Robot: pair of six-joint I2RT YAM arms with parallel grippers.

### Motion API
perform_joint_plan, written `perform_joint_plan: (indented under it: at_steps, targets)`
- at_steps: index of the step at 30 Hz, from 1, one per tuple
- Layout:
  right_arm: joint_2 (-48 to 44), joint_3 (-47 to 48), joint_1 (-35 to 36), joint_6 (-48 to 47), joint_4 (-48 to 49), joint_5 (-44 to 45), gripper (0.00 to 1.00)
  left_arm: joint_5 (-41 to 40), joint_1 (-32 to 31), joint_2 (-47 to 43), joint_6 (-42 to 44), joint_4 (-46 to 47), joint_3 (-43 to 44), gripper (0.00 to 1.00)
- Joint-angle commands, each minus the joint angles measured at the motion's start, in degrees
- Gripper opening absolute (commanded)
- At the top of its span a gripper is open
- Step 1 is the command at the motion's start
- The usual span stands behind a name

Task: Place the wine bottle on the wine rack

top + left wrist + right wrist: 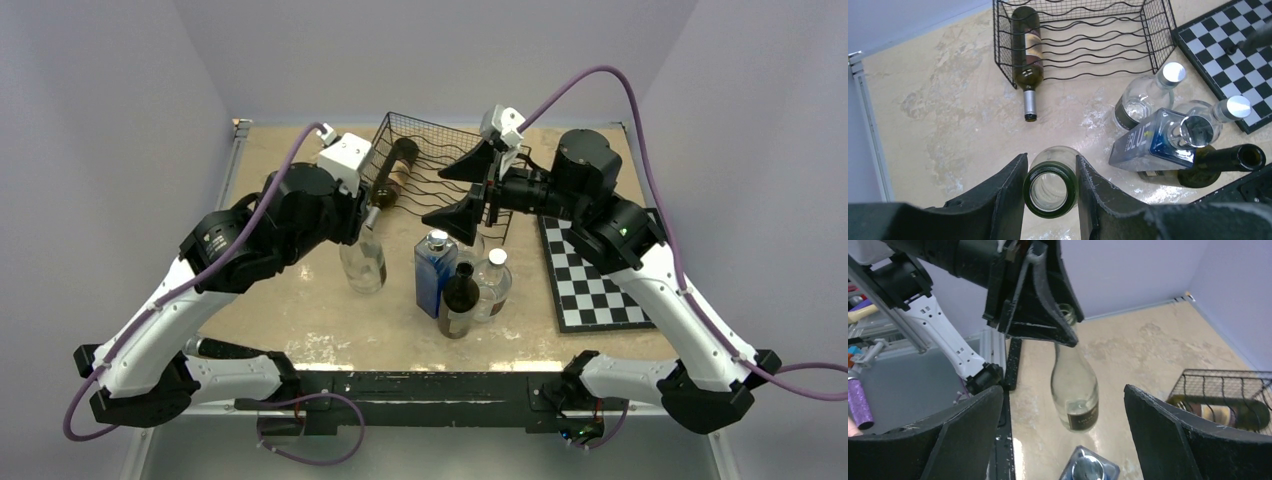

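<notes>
The wine bottle (pixel 1050 192) is clear glass with an open mouth and looks empty. It stands upright at about 7 o'clock from the wine rack (pixel 440 150) in the top view, its neck pinched between the narrowed fingers of my left gripper (pixel 1050 172). I cannot tell whether its base rests on the table (pixel 300 300) or hangs just above it. I judge it light for its size but rigid, smooth and breakable. A grip high on the neck lets the body swing, so a second hold lower down, around the wide body near the label, should steady it before I lay it in a cradle. My right gripper (pixel 468 190) is spread wide and holds nothing, poised over the front of the rack at about 3 o'clock from the bottle, with the bottle framed between its fingers in its own camera. By my count there are six bottles: the one I hold, one dark bottle (pixel 1027 50) already lying in the leftmost cradle, and four standing at 6 o'clock from the rack, namely a blue square bottle (pixel 1148 145), a brown bottle (pixel 1218 162) and two clear bottles with silver caps (pixel 1148 97). There is one rack, and one chessboard (pixel 590 280) at its 4 o'clock.
</notes>
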Motion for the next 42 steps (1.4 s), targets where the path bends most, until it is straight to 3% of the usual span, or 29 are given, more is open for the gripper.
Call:
perform_joint_plan:
  at_steps: [1,11,30,42]
  targets:
    - [2.83,0.7,4.11,0.76,8.75,-0.79,0.95,-2.34,2.89,-0.05,-2.52,2.9,7.3,0.0]
    - [12.52,3.25,12.05,2.53,15.39,13.18,0.95,-4.17,4.16,0.97,-0.3,2.8,13.68,0.0]
    - [21.87,5.7,14.71,3.76,17.17,11.73,0.98,-2.81,4.16,4.67,5.44,2.46,25.72,0.0]
    - [26.19,6.77,14.72,5.2,20.47,11.53,0.99,-1.15,4.16,5.19,6.4,3.74,28.25,0.0]
